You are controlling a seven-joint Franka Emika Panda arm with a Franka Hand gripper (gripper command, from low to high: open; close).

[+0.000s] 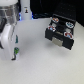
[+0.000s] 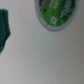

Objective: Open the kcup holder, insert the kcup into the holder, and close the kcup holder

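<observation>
Arm, exterior view's left: gripper (image 1: 16, 50) hangs low over the white table (image 1: 35, 67), well apart from the holder.
Fingers: green-tipped (image 1: 18, 50); spread apart. Nothing visibly pinched.
Kcup: wrist view shows the kcup (image 2: 56, 13) lying on the table, green-and-dark top up, partly cut off at the picture edge, beside one green finger (image 2: 4, 29). We cannot find it in the exterior view.
Kcup holder, exterior view's right: kcup holder (image 1: 61, 31) with tray slid out, pods in several slots.
Risk: we judge the pod off-centre to the fingers; closing now could clip its rim and tip or roll it. A tilted carry could jam at the slot.
</observation>
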